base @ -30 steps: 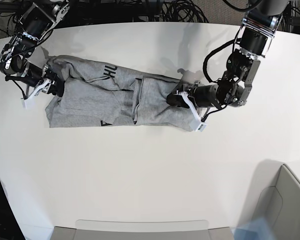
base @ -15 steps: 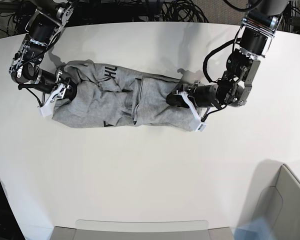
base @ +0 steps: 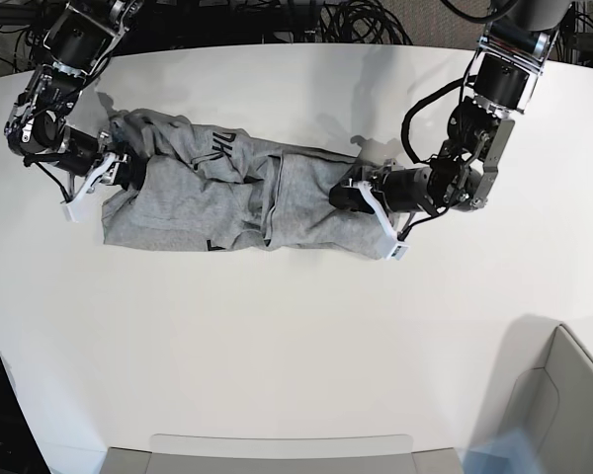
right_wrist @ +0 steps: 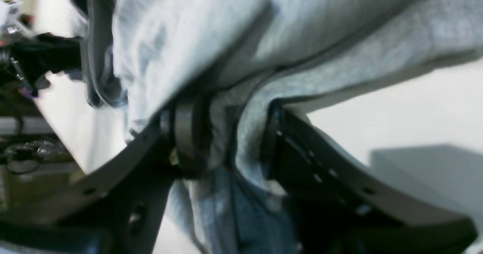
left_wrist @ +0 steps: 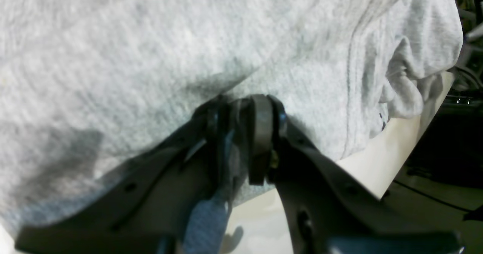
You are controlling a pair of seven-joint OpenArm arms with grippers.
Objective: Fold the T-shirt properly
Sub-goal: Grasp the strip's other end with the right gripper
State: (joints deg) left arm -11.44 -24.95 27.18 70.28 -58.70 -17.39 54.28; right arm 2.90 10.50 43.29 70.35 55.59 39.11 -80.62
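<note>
One T-shirt, pinched at both ends by two grippers, mid-fold on the table.

Lengthwise the shirt already lies doubled into a long band across the far half of the table, so the step in hand looks like the crosswise fold. The left gripper has its jaws nearly together on a thin edge; the right gripper clamps a thicker bunch (jaws wider apart). The next move calls for lifting one end over the other evenly.
</note>
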